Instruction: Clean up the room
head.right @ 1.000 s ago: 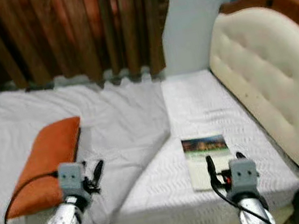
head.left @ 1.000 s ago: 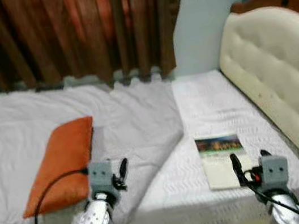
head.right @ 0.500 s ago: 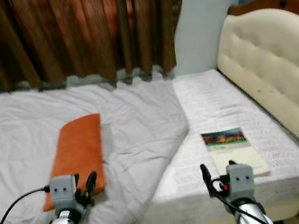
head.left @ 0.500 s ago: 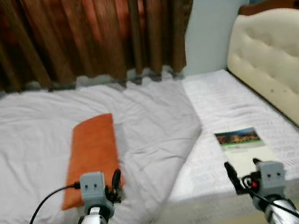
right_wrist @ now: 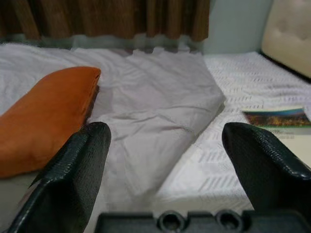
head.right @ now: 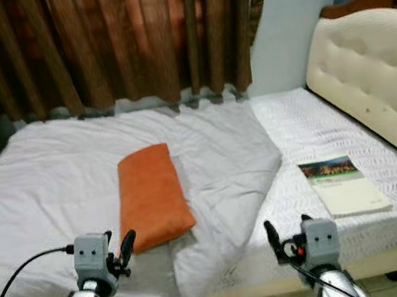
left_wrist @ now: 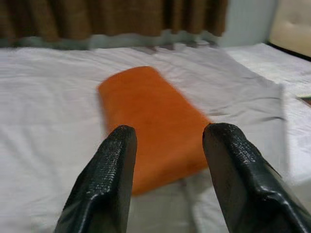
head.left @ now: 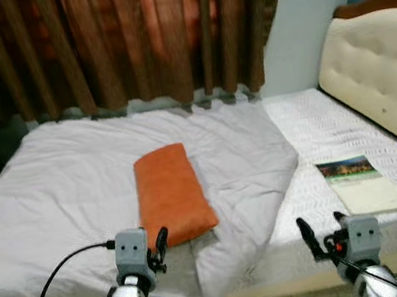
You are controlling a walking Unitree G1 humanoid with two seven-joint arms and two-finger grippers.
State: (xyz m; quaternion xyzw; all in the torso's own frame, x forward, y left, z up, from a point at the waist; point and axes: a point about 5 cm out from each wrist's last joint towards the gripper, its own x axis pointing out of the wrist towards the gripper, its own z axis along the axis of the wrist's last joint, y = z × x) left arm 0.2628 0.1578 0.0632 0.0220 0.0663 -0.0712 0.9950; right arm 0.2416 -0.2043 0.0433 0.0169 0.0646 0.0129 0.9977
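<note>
A robot stands at the long side of a bed (head.left: 58, 218), both arms raised low in front of it. An orange pillow (head.left: 169, 193) lies near the middle of the bed on a grey sheet (head.left: 238, 157), whose folded-back edge leaves the white mattress (head.left: 310, 130) bare on the side toward the cream tufted headboard (head.left: 380, 72). A book (head.left: 360, 182) with a picture on its cover rests flat on that bare mattress, well apart from the pillow. The left hand (left_wrist: 167, 160) hovers just short of the pillow's near end, its two black fingers apart and holding nothing. The right hand (right_wrist: 165, 160) hangs over the bed's edge between pillow and book, its fingers spread wide and empty. Dark brown curtains (head.left: 134, 37) close off the wall behind the bed.
</note>
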